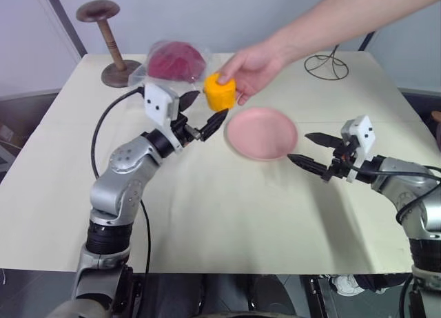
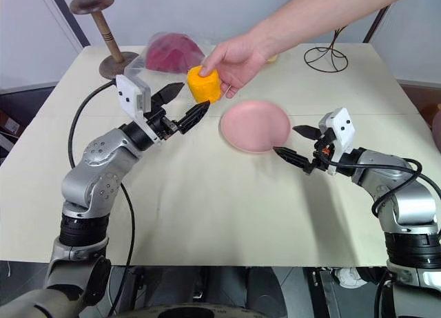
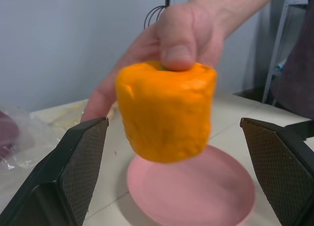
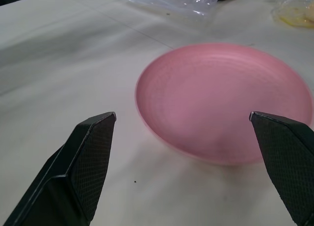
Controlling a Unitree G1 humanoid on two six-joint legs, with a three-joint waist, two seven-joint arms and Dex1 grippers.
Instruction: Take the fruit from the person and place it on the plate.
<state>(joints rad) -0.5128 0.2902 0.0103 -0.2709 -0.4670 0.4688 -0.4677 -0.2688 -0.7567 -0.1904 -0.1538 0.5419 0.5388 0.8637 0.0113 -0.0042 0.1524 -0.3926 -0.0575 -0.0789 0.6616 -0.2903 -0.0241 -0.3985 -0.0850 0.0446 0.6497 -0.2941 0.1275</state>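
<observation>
Fruit (image 3: 166, 112) hanging upright from person's hand (image 1: 251, 68), seemingly between wide-spread left gripper (image 1: 201, 114) fingers; right gripper (image 1: 307, 150) gaping beside plate (image 1: 260, 133).

The plate (image 1: 262, 133) lies on the table (image 1: 207, 214) between my two grippers. My left gripper (image 1: 201, 114) sits at its nine o'clock, my right gripper (image 1: 303, 147) at its four. The fruit (image 1: 220, 92), in the person's hand (image 1: 249, 70), hangs at the plate's ten o'clock, just beyond my left fingertips.

Left pincer (image 2: 180, 105) raised, fingers spread, right pincer (image 2: 295, 143) agape
</observation>
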